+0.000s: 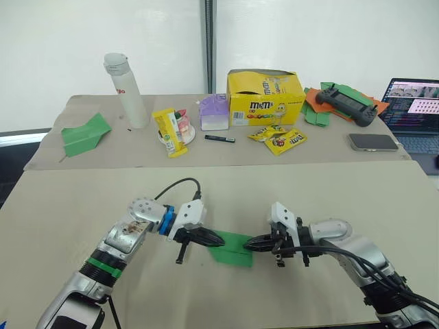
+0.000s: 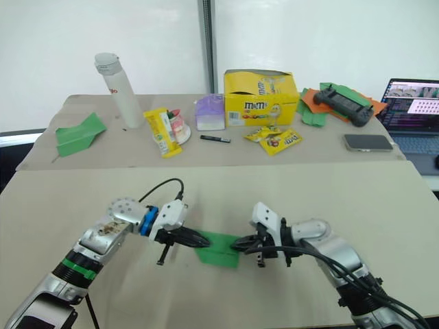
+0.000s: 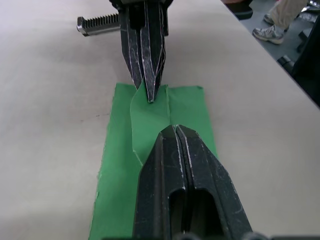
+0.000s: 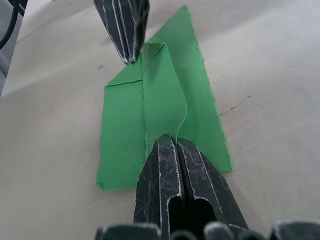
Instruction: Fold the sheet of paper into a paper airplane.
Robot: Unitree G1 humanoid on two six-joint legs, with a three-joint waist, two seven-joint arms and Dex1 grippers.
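The sheet of paper (image 1: 234, 249) is a small bright green folded piece lying on the near beige table, between my two grippers. Its middle fold stands up as a ridge (image 4: 162, 95), and flat wings spread to both sides of it. My left gripper (image 1: 218, 240) is shut, empty, just above one end of the ridge, seen close up in the left wrist view (image 3: 172, 129). At the opposite end my right gripper (image 1: 251, 243) is shut on the ridge (image 4: 176, 139). The two sets of fingertips point at each other along the fold.
On the back table stand a white bottle (image 1: 127, 89), a yellow candy box (image 1: 264, 96), snack packets (image 1: 278, 139), a purple box (image 1: 214, 112) and a pen (image 1: 219, 138). A broader green dart (image 1: 84, 133) lies far left. Far right are a gamepad (image 1: 346, 103) on crumpled papers, a phone (image 1: 372, 142) and a laptop (image 1: 415, 113).
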